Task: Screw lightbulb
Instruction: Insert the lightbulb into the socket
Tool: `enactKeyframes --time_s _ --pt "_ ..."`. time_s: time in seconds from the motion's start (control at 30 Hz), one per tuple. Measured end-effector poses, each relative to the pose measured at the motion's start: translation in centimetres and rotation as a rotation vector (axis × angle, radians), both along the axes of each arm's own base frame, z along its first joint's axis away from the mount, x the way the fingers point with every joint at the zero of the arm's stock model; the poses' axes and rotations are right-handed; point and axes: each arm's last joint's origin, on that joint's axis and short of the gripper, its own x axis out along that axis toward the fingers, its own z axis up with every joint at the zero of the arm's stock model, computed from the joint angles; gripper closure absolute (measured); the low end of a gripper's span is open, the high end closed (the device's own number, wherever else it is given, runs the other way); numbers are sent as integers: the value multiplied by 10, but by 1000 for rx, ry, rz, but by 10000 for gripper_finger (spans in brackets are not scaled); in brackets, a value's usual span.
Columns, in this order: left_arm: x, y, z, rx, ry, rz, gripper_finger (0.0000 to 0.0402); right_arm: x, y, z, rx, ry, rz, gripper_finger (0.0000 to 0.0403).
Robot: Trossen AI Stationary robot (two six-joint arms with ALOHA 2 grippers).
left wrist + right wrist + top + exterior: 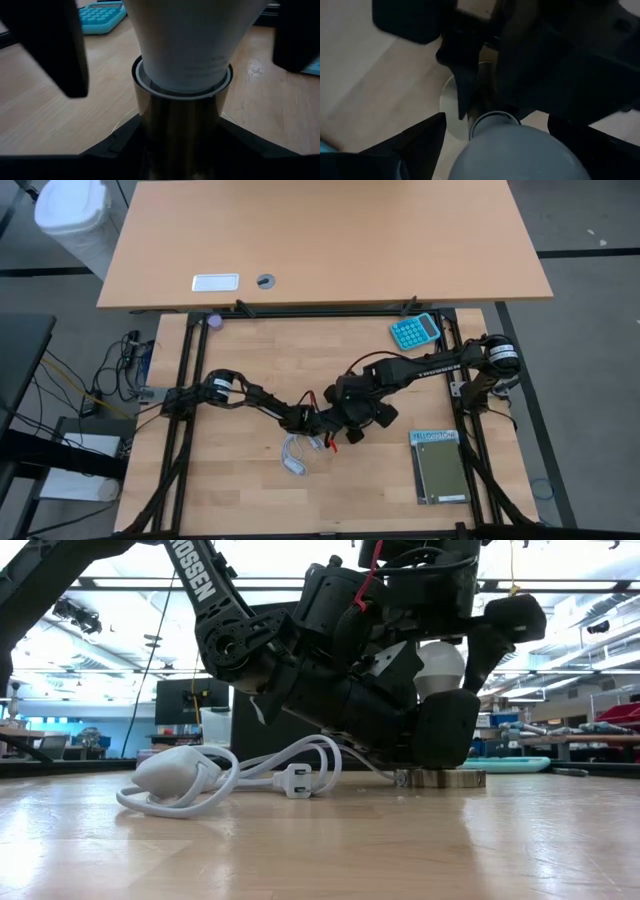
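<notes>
the bulb point(440, 668) is white and pear-shaped, standing upright, narrow end down in a dark metallic socket point(181, 107). the socket sits on a round disc point(440, 778) on the table point(380, 480), near the table's middle (high view: bulb itself hidden under the arms). the left gripper point(180, 145) reaches in low from the left and pinches the socket barrel between its fingers, just under the bulb's neck. the right gripper point(492, 135) comes from the right, pointing down over the bulb; its fingers point(447, 730) stand spread on either side of the bulb, clear of the glass. a coiled white cable point(215, 775) lies just beside the socket; a teal calculator point(415, 331) is well apart, towards the far right.
</notes>
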Motion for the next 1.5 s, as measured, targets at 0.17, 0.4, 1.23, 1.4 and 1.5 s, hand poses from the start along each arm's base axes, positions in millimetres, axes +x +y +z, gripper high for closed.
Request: enactKeyframes --time_s 0.17,0.4,1.23,1.4,1.5 --pt "0 0 0 0 1 -1 196 1 0 1 -48 3 173 54" --pt "0 0 0 0 2 -4 196 1 -2 1 -139 14 320 55" --pt "0 -1 0 -3 1 -12 196 -1 -3 2 -142 32 435 147" --pt "0 -1 0 -3 1 -11 196 -1 -2 2 -105 21 308 128" --pt "0 -1 0 -3 0 -10 196 -1 -2 2 -72 12 219 137"
